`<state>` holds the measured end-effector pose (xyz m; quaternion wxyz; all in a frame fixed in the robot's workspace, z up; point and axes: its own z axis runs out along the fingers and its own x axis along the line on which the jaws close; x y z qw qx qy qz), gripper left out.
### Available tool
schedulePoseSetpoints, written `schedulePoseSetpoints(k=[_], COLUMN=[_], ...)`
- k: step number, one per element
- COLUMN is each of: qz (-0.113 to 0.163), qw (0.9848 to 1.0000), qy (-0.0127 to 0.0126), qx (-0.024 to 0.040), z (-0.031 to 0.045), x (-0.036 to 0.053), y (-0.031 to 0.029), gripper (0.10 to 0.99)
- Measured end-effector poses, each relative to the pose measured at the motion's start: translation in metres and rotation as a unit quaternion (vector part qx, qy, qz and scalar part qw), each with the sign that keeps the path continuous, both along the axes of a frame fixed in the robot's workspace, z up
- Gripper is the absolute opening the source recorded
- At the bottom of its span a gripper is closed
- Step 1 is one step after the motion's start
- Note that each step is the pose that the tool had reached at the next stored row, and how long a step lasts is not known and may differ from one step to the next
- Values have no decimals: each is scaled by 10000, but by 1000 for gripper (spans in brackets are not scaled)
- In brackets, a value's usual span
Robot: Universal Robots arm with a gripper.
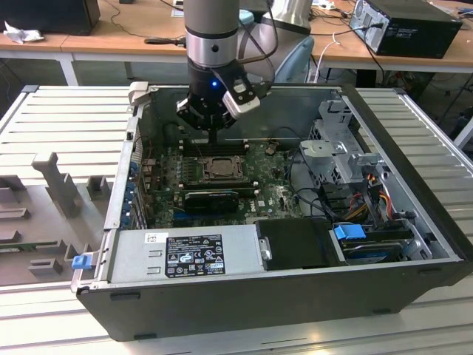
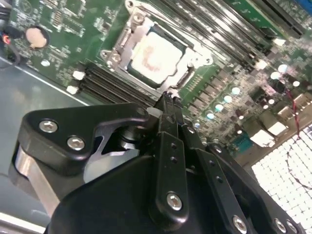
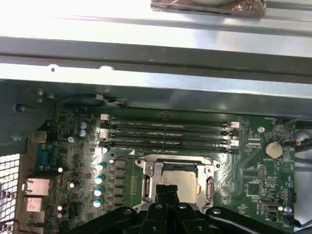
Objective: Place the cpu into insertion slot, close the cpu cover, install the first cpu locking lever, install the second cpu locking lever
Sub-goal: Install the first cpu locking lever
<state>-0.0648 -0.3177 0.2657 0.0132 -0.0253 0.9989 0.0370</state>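
In the exterior view, grey moulded foam fixtures [image 1: 55,192] are seen on the ribbed table at the exterior view's left, beside an open dark-grey metal computer case [image 1: 295,299]. A silver box-shaped power supply [image 1: 188,251] is mounted along the case's near wall. Over the green circuit board [image 1: 275,196], the black gripper [image 1: 214,137] is held on a grey arm, close above the far edge of the small square insertion slot [image 1: 201,170] with its silvery rim. In both wrist views the gripper's fingers [image 2: 168,112] [image 3: 161,191] are seen pressed together with nothing between them; whether their tips touch the slot cannot be told. The small flat silver-grey cpu [image 2: 155,57] [image 3: 187,179] is seated in the slot, framed by the thin silvery cpu cover [image 2: 127,48] [image 3: 147,178] laid flat around it. Long black memory slots [image 3: 165,131] are ranged just beside the slot. A silvery metal drive cage [image 1: 340,148] is fitted at the exterior view's right.
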Motion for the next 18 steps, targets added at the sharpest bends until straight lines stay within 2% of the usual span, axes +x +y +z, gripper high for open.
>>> schedulePoseSetpoints(k=[2, 5, 7, 9, 11, 14, 18], qz=[-1, -1, 0, 0, 0, -5, -5], qw=[10000, 10000, 10000, 10000, 10000, 10000, 10000], qy=[0, -1, -1, 0, 0, 0, 0], qx=[-3, -3, -2, -3, -4, -3, -3], z=[-9, -23, -34, -40, -58, -78, -84], x=[-107, -372, -488, -515, -523, -509, -375], y=[1, 2, 24, 45, 149, 220, 225], gripper=[106, 106, 106, 106, 106, 106, 106])
